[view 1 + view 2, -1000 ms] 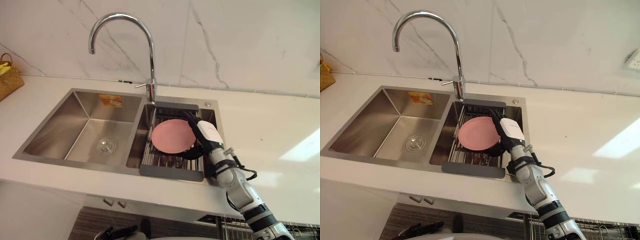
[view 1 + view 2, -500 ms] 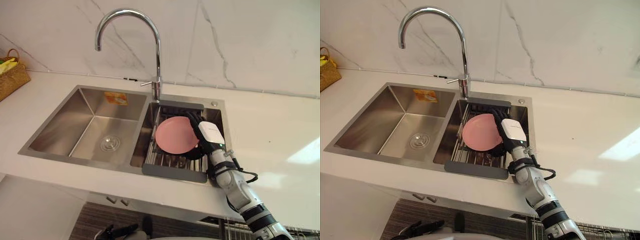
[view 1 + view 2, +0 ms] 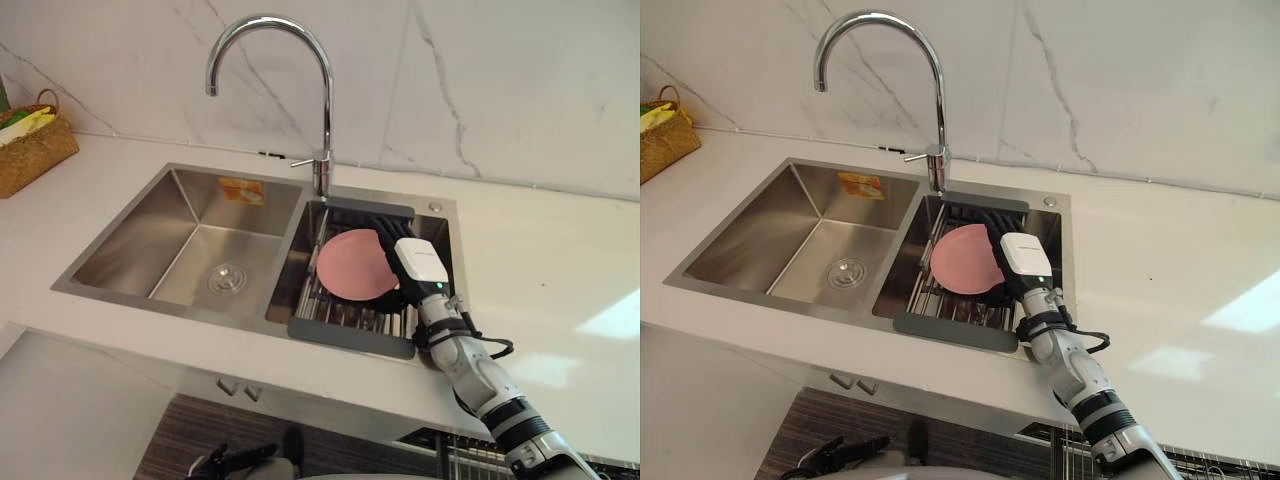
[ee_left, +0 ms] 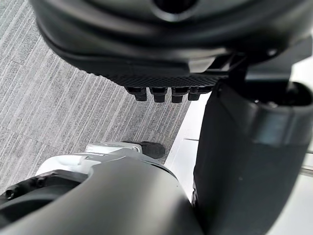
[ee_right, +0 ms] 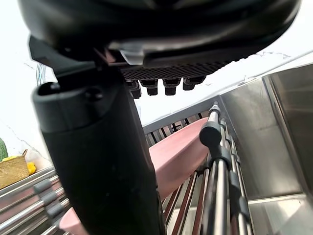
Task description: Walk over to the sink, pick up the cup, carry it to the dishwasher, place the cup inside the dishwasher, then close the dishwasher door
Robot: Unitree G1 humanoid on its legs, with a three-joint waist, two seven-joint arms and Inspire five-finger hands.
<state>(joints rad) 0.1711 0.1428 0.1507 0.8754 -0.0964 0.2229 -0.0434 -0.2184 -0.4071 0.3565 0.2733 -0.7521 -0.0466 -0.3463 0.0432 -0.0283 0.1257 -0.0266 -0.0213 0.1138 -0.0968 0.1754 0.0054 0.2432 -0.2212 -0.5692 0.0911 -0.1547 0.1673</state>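
Note:
A pink round cup lies on the dark drying rack in the right basin of the steel sink. My right hand reaches into that basin from the front right. Its white-covered back is on the cup's right side and its dark fingers stretch past the cup's far edge. In the right wrist view the thumb stands close beside the cup, with the fingers straight above it. They do not clasp the cup. My left hand hangs low over grey carpet, fingers relaxed.
A tall curved tap rises behind the divide between the basins. The left basin has a drain and a sticker. A woven basket stands on the white counter at far left. A marble wall backs the counter.
The whole picture has shifted right and slightly up, so the camera moved. My right hand stays beside the pink cup, its fingers a little further round the far edge.

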